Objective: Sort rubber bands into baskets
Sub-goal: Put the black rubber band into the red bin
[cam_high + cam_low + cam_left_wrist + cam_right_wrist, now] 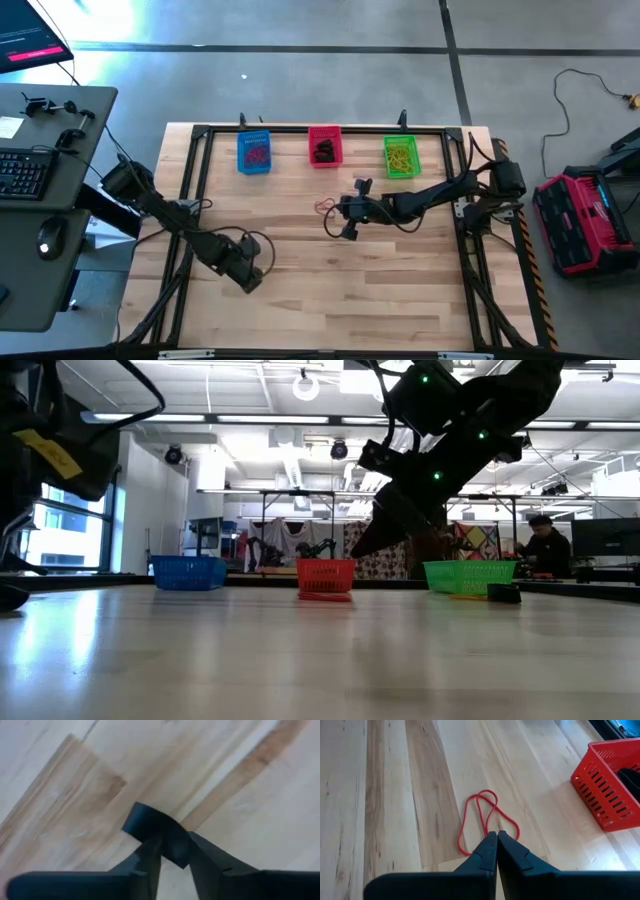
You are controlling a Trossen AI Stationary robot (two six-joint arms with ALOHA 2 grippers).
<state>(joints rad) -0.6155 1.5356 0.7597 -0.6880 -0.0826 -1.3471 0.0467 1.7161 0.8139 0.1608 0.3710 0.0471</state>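
The step in hand looks like a pickup of the last loose band — a red rubber band [482, 822] lies twisted on the bench [330, 300], just ahead of the right tool [496, 836], whose fingers are pressed together and empty. The left tool [167, 851] hangs low over bare wood well to the left, closing on a black band [155, 827]. The blue basket [254, 153], red basket [324, 146] and green basket [400, 157] stand in a row at the far edge. Next, the right tool probably needs to spread, drop over the red loop and nip it.
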